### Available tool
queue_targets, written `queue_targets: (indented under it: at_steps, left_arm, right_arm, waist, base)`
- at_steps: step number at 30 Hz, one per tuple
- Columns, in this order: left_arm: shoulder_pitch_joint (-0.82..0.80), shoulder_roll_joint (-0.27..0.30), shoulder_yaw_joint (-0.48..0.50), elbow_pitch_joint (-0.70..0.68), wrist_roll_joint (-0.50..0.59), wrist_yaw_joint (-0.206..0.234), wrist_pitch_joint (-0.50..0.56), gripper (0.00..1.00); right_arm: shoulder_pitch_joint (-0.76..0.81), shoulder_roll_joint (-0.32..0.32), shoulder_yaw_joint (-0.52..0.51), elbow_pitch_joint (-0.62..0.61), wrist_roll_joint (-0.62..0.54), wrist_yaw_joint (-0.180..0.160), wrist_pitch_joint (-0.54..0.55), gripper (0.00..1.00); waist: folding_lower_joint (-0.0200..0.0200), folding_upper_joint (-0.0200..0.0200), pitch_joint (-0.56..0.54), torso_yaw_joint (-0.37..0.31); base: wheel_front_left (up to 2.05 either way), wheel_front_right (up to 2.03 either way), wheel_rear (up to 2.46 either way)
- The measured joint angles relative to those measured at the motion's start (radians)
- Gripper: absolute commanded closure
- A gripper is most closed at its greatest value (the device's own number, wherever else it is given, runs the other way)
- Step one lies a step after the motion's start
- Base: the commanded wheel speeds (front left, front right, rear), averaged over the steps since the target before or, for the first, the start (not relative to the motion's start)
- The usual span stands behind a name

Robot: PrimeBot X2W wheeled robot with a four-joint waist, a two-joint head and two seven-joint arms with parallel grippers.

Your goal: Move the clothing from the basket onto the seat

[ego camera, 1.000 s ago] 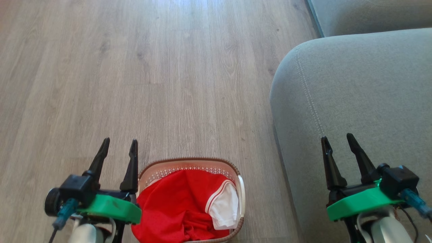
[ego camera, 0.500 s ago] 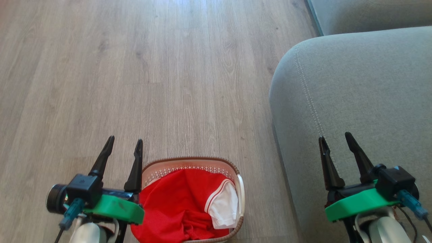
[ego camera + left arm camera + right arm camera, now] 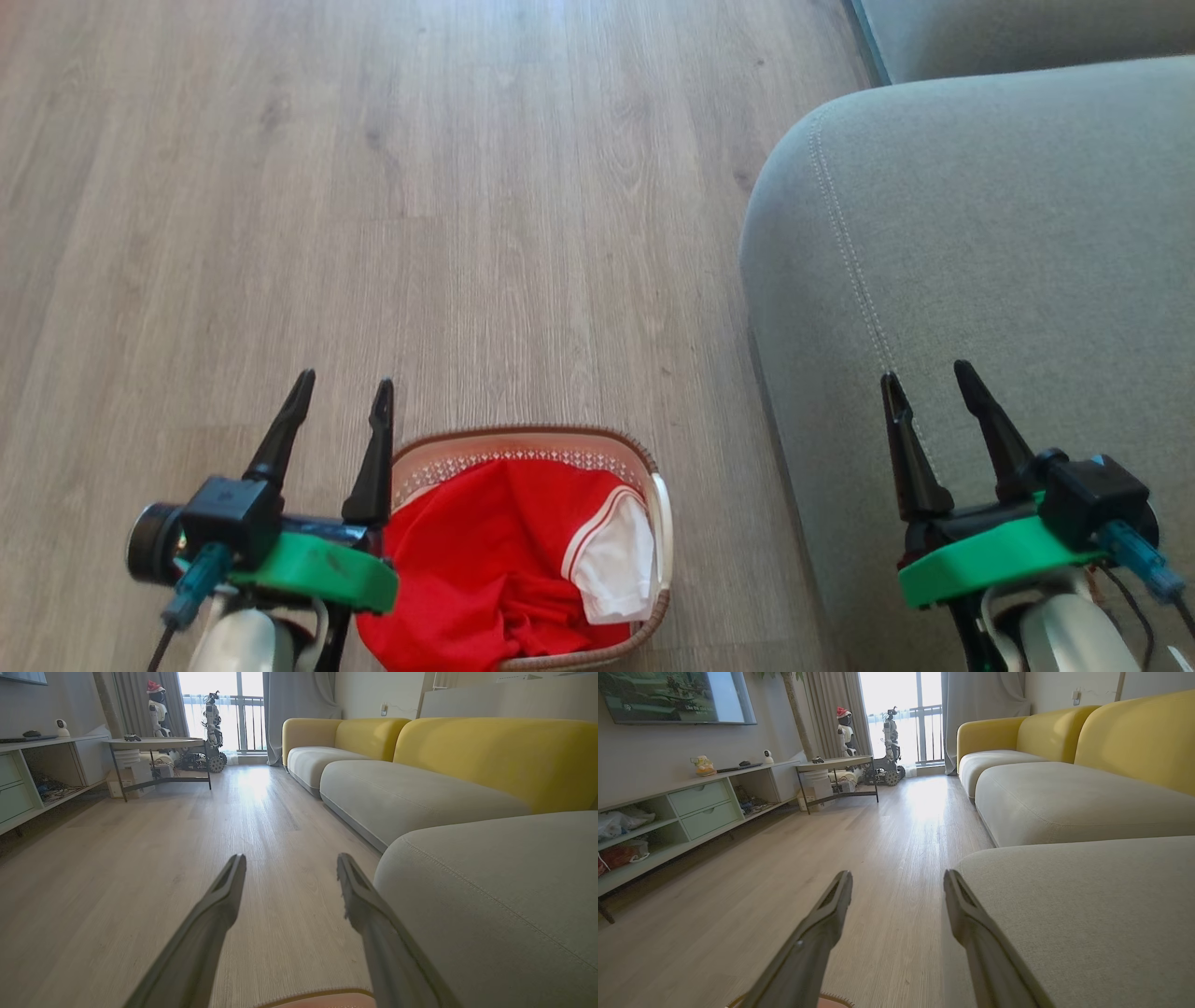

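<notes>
The red clothing, with a white striped panel, lies heaped in the small pinkish-brown basket on the floor at the bottom centre of the head view. My left gripper hovers open just left of the basket's rim, fingers pointing away from me. My right gripper is open above the grey-green seat, which fills the right side. In the left wrist view the left gripper is open with the basket rim below it. The right wrist view has the right gripper open beside the seat.
Pale wood floor stretches ahead and to the left. A second sofa cushion sits beyond the seat, with yellow backrests. Far off are a low table, a wall shelf unit and a parked robot by the window.
The whole head view has slid slightly, so the camera moved. My left gripper shifted a little right toward the basket rim. Both grippers stayed open and the clothing lies as before.
</notes>
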Motion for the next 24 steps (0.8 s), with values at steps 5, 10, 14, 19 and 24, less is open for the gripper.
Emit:
queue_targets:
  at_steps: [5, 10, 14, 19, 24]
  left_arm:
    - [-0.018, 0.000, 0.001, 0.002, 0.000, 0.000, 0.000, 0.00]
    - [-0.024, 0.000, 0.000, 0.011, 0.000, 0.000, 0.000, 0.00]
    - [-0.047, 0.000, -0.002, 0.029, 0.000, 0.000, 0.000, 0.00]
    - [-0.074, 0.000, 0.001, 0.070, 0.000, 0.000, 0.000, 0.00]
    - [-0.104, 0.002, 0.004, 0.139, 0.000, 0.000, 0.000, 0.00]
  right_arm:
    - [-0.018, 0.000, 0.000, -0.009, 0.000, 0.000, 0.000, 0.00]
    - [-0.020, 0.000, 0.002, -0.023, 0.003, 0.000, 0.000, 0.00]
    - [-0.047, -0.001, 0.003, -0.049, 0.003, 0.000, 0.000, 0.00]
    - [-0.084, -0.002, 0.007, -0.074, 0.010, 0.000, 0.000, 0.00]
    - [-0.106, -0.002, 0.012, -0.097, 0.010, 0.000, 0.000, 0.00]
  waist:
    - [0.0000, 0.0000, 0.017, -0.009]
    - [0.0000, 0.0000, 0.042, -0.020]
    - [0.0000, 0.0000, 0.071, -0.030]
    - [0.0000, 0.0000, 0.117, -0.049]
    - [0.0001, 0.0000, 0.168, -0.074]
  base:
    - [0.00, 0.00, 0.00]
    - [0.00, 0.00, 0.00]
    - [0.00, 0.00, 0.00]
    - [0.00, 0.00, 0.00]
    - [0.00, 0.00, 0.00]
